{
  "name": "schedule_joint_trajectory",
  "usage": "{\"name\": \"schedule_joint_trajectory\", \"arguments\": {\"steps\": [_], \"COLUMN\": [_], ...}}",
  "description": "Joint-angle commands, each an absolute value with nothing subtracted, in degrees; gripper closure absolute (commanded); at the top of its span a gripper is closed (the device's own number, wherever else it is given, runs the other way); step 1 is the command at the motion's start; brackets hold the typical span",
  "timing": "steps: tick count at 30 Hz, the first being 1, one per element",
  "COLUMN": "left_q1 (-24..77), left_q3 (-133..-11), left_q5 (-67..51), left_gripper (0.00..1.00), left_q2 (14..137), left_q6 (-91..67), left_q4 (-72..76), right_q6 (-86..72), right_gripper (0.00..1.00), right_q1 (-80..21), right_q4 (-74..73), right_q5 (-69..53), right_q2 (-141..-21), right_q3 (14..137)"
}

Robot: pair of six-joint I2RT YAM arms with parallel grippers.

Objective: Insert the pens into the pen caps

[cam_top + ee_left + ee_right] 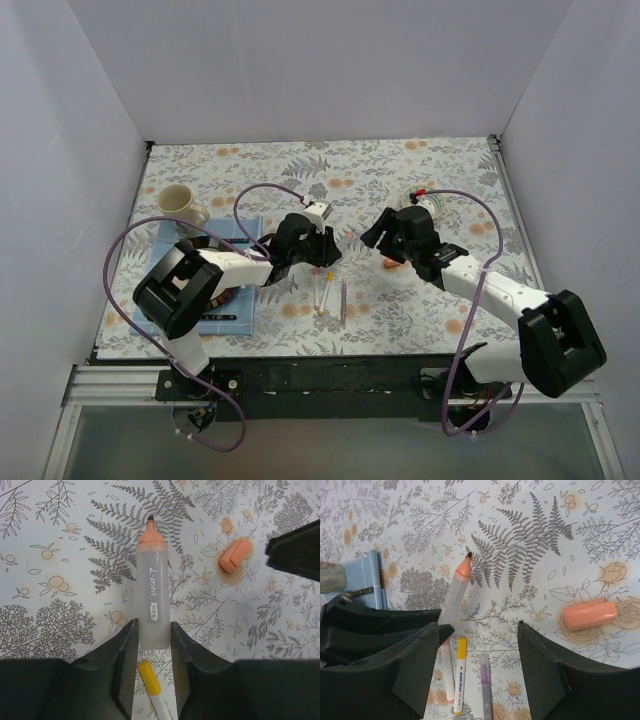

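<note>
The left gripper (152,630) was clamped narrowly on the rear end of the orange-tipped pen (152,580), whose tip pointed away above the table (50,555). The translucent plastic barrel appeared light, rigid and smooth. A rear hold leaves the front free for capping, though the barrel may slip under push-in force. Barrel script read approximately "L-point"; the smaller print was illegible. Three loose pens (461,675) lay side by side on the table, their lettering too small to read. The orange cap (590,615) lay flat to the right, apart from the tip. The right gripper (482,630) stood wide, holding nothing, near the cap.
</note>
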State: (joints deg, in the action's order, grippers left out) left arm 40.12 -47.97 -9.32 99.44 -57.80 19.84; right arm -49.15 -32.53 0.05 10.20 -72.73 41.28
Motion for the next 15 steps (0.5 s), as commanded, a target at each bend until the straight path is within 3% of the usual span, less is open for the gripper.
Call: {"name": "schedule_joint_trajectory", "arguments": {"steps": [1,15], "left_q1": [40.5,43.3], "left_q3": [-46.0,-42.8], "left_q5": [-11.9,-12.7], "left_gripper": [1.00,1.00], "left_q2": [95.0,89.6], "left_q6": [-59.5,-61.9], "left_q4": [24.2,27.8], "right_q6": [-53.8,-57.4], "right_gripper": [0.30,0.37], "right_q1": [-31.9,-31.8], "right_q4": [9.3,12.7], "right_q5": [5.5,2.1], "right_q2": [-76.9,-85.7], "right_q3": [43.1,45.6]}}
